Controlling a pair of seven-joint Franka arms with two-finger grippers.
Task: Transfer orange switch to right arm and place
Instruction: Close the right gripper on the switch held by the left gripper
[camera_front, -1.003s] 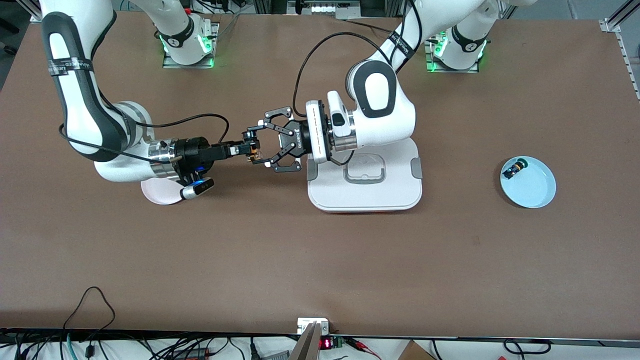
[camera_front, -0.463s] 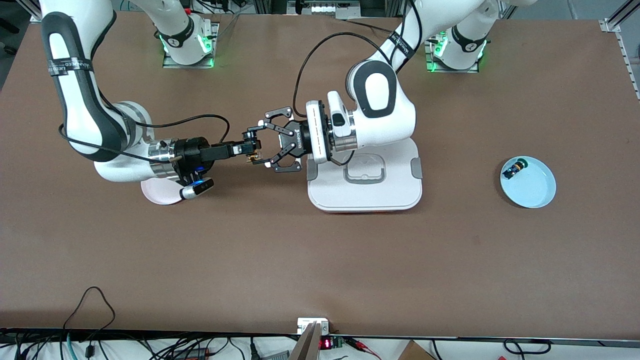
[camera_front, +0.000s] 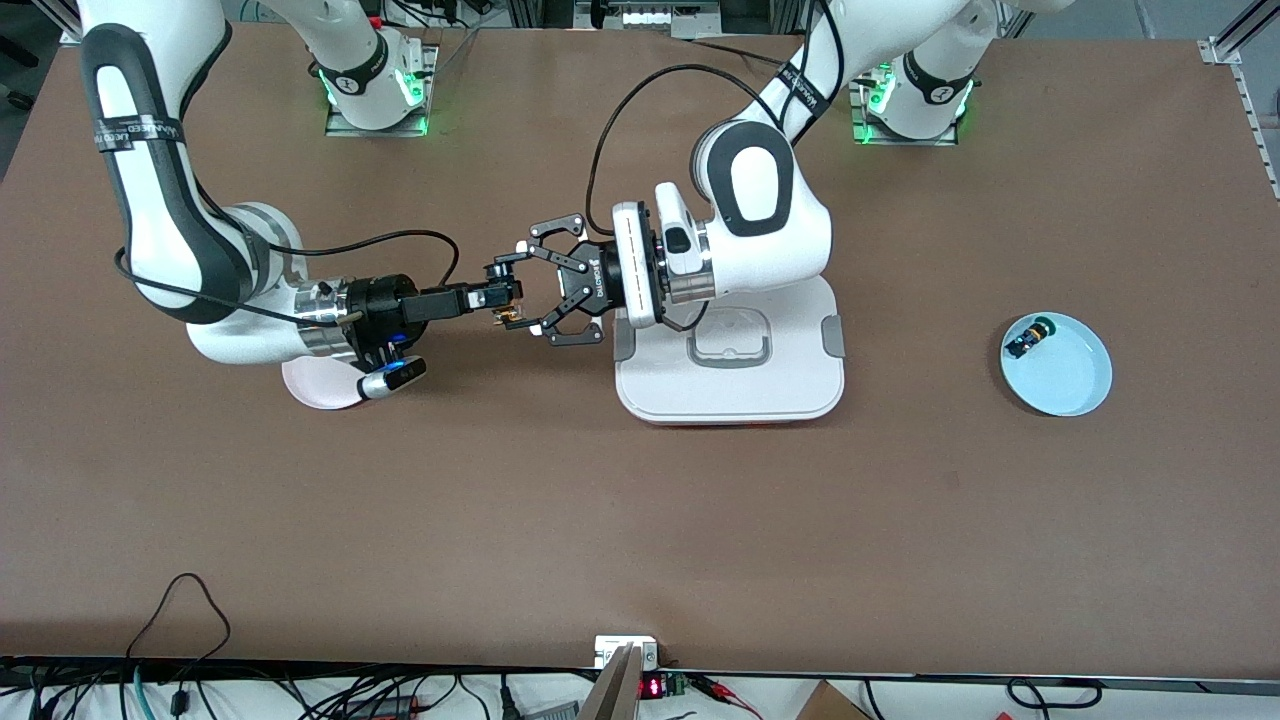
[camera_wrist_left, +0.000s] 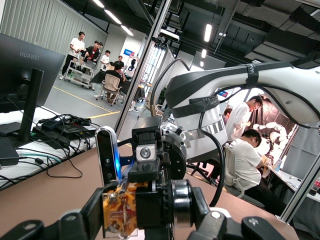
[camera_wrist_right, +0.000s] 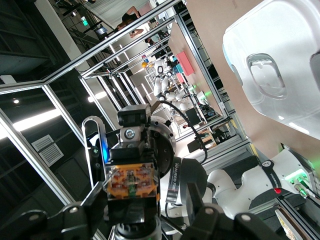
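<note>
The orange switch (camera_front: 508, 312), tiny and black with orange and copper parts, hangs in the air over bare table between the pink plate and the white box. My left gripper (camera_front: 515, 298), with wide linkage fingers, is shut on it. In the left wrist view the switch (camera_wrist_left: 119, 210) sits clamped in the left gripper (camera_wrist_left: 147, 212). My right gripper (camera_front: 497, 296), slim and black, meets it head-on. In the right wrist view the right gripper (camera_wrist_right: 143, 192) brackets the switch (camera_wrist_right: 131, 182). One finger sits close to the black body and a gap shows at the other.
A white lidded box (camera_front: 730, 395) lies under the left arm's wrist. A pale blue plate (camera_front: 1078, 385) toward the left arm's end holds a small black switch with blue and green parts (camera_front: 1024, 341). A pink plate (camera_front: 315, 390) lies partly under the right arm's wrist.
The right gripper's jaws have narrowed around the switch. Both arms stay almost where they were, and the left gripper keeps its hold.
</note>
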